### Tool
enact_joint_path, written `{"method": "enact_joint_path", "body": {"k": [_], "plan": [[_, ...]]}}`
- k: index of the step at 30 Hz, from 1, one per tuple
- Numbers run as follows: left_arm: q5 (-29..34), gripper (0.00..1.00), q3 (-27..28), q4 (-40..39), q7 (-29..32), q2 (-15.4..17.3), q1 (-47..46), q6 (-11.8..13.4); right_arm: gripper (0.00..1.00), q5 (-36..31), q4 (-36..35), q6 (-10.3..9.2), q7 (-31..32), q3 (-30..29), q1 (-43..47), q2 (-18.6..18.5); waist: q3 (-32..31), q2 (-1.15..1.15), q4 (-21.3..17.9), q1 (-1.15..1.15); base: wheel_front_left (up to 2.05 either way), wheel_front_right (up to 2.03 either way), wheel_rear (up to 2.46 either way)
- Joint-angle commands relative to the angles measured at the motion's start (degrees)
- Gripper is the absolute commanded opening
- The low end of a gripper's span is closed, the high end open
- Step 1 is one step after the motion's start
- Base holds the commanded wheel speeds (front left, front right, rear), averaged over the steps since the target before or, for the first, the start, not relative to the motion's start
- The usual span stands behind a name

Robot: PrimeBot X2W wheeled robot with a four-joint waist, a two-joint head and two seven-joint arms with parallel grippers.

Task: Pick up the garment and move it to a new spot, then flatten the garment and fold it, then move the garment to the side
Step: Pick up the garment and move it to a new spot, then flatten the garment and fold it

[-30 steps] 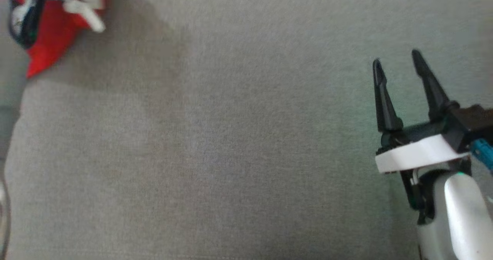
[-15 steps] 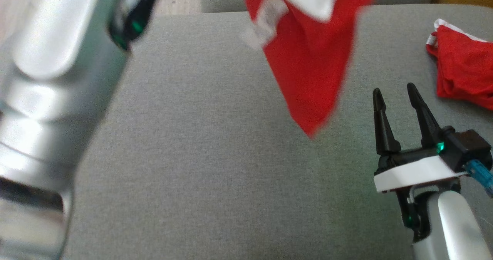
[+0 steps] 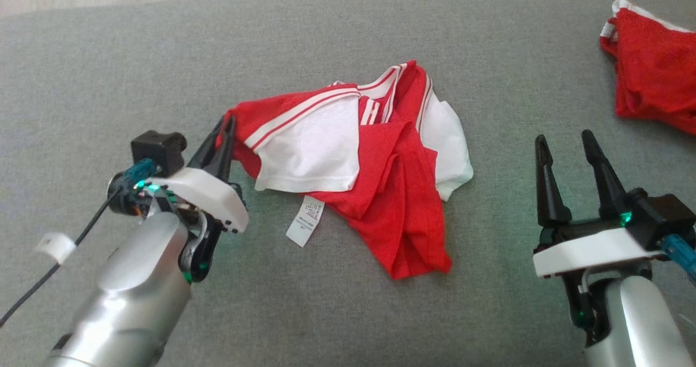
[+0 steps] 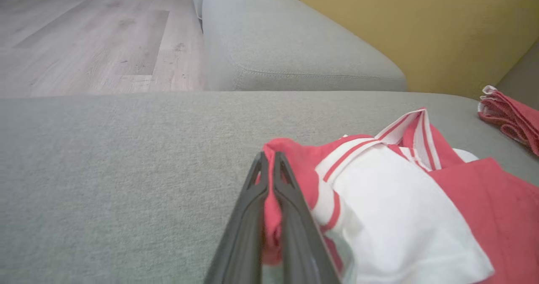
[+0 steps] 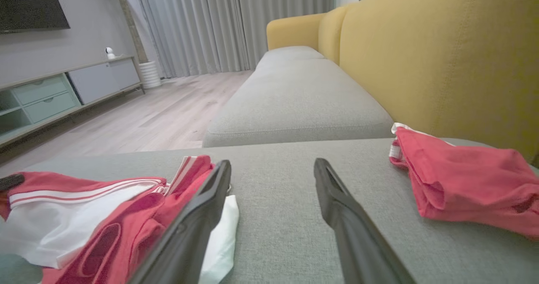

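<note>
Head view first: the garment [image 3: 380, 193], red with white panels and striped trim, lies crumpled in the middle of the grey cushion [image 3: 348, 312]. Its white care label [image 3: 305, 221] is flipped out on the near side. The left gripper [image 3: 229, 125] is at the garment's left edge, fingers pinched together on a fold of red fabric. Over on the right, the right gripper [image 3: 563, 136] hovers above bare cushion with its fingers spread wide, grasping nothing, well apart from the garment. A second red cloth [image 3: 652, 84] sits bunched at the far right corner.

Left wrist view now: the two dark fingers are pressed close, with a strip of red cloth caught between them. The garment [image 4: 400, 216] spreads off to the right. Wood floor [image 4: 84, 44] and the yellow backrest [image 4: 421, 31] lie beyond.

Right wrist view: both fingers stand wide apart over grey fabric and hold nothing. The garment [image 5: 84, 216] lies to the left, just beside the left finger. The second red cloth [image 5: 463, 179] rests to the right, against the yellow backrest.
</note>
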Motion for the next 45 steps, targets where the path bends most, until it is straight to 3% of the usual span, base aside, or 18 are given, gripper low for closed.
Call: {"method": "enact_joint_path", "body": {"k": [1, 2, 3, 4, 15, 21, 31, 37, 45], "plan": [[-0.1, 0.0, 2.8, -0.72, -1.73, 1.49, -2.71, 0.17, 1.0, -0.21, -1.42, 0.42, -0.69, 0.86, -1.63, 0.01, 0.27, 0.0, 0.24, -0.01, 0.0, 0.0, 0.0], [0.03, 0.21, 2.91, -0.11, -2.71, 1.47, -2.58, 0.19, 1.0, -0.31, -1.17, 0.42, -0.79, 0.64, -1.66, 0.01, 0.32, 0.0, 0.47, -0.01, 0.0, 0.0, 0.0], [0.18, 0.48, 3.06, 0.4, -3.7, 1.45, -2.56, 0.28, 1.0, -0.38, -0.87, 0.42, -0.84, 0.54, -1.7, 0.01, 0.31, 0.0, 0.67, -0.01, 0.0, 0.0, 0.0], [0.21, 1.0, 3.28, 0.79, -4.52, 1.31, -2.57, 0.35, 1.0, -0.43, -0.55, 0.42, -0.88, 0.43, -1.74, 0.01, 0.24, 0.0, 0.97, -0.01, 0.0, 0.0, 0.0], [3.99, 1.0, 3.27, -2.91, -8.41, 1.16, 2.73, 2.51, 1.0, -1.62, 2.24, 0.42, -1.64, 0.32, -1.79, 0.02, -3.83, 0.0, 4.49, -0.01, 0.0, 0.0, 0.0], [3.81, 1.0, 8.24, -11.43, -8.63, 1.41, 12.81, 5.21, 1.0, -1.13, 4.01, 0.42, -2.0, 1.64, 0.6, 0.02, -6.96, 0.0, 5.79, -0.01, 0.0, 0.0, 0.0], [9.84, 1.0, 15.74, -25.18, -8.65, 1.09, 31.05, 10.67, 1.0, 0.49, 5.22, 0.42, -3.44, 2.59, 7.12, 0.02, -10.49, 0.0, 6.58, -0.01, 0.0, 0.0, 0.0], [11.73, 1.0, 17.59, -29.21, -8.66, -0.36, 36.21, 11.64, 1.0, 1.68, 5.45, 0.42, -3.84, 3.59, 9.72, 0.02, -12.11, 0.0, 5.96, -0.01, 0.0, 0.0, 0.0], [12.52, 1.0, 18.87, -30.79, -8.66, -1.39, 38.45, 11.0, 1.0, 1.4, 5.66, 0.42, -3.45, 4.52, 9.82, 0.02, -12.39, 0.0, 5.18, -0.01, 0.0, 0.0, 0.0]]}}
